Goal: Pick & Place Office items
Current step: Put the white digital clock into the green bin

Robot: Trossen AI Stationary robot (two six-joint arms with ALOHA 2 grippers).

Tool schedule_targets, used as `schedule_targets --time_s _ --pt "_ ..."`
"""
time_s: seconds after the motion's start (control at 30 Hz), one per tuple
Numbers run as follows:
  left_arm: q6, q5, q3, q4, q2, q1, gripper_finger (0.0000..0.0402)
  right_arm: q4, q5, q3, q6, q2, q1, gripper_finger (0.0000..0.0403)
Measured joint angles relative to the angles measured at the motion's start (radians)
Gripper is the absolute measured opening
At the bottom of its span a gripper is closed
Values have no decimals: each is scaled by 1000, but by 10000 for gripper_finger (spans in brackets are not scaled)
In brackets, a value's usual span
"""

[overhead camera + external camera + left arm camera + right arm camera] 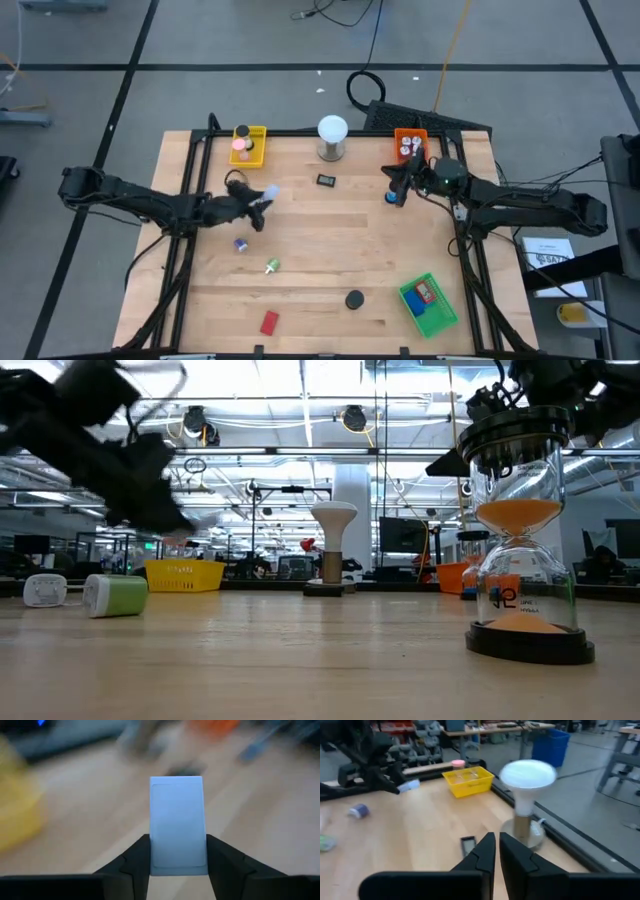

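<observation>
Left wrist view: left gripper [177, 857] pinches a pale blue block [177, 822] between its fingers; right gripper [497, 851] pressed together, beside the orange tray [410, 145]

the high view looks straight down on the whole counter [330, 240], far enough off to take in both arms and the grey floor around it. the low view sits at counter-top level, facing across the boards into the room behind, very near an hourglass [520, 520]. the left wrist view looks forward past its own end effector [178, 851], close above the wood. the right wrist view faces across the counter (past its own end effector [497, 851]) toward the white lamp [526, 795] and yellow tray [469, 780], both also seen in the high and low views.
</observation>
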State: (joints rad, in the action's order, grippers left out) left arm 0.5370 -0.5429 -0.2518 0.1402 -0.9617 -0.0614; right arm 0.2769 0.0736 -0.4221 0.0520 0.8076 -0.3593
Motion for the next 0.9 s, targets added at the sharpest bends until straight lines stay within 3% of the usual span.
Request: schedule_targets --time_s 0.17,0.27,0.53,0.73,0.9 --pt "-241 116 136 740 -112 -39 158 327 -94 145 92 68 66 51" --pt "-292 183 148 970 -215 -32 158 554 -104 202 140 157 120 78" --pt "-445 347 -63 1148 -568 -4 158 832 -102 168 146 424 237 148" --pt "-489 532 -184 1370 -766 29 158 943 -98 139 146 512 294 203" --pt "-472 621 -287 1410 -860 44 158 960 -99 69 153 561 345 261"
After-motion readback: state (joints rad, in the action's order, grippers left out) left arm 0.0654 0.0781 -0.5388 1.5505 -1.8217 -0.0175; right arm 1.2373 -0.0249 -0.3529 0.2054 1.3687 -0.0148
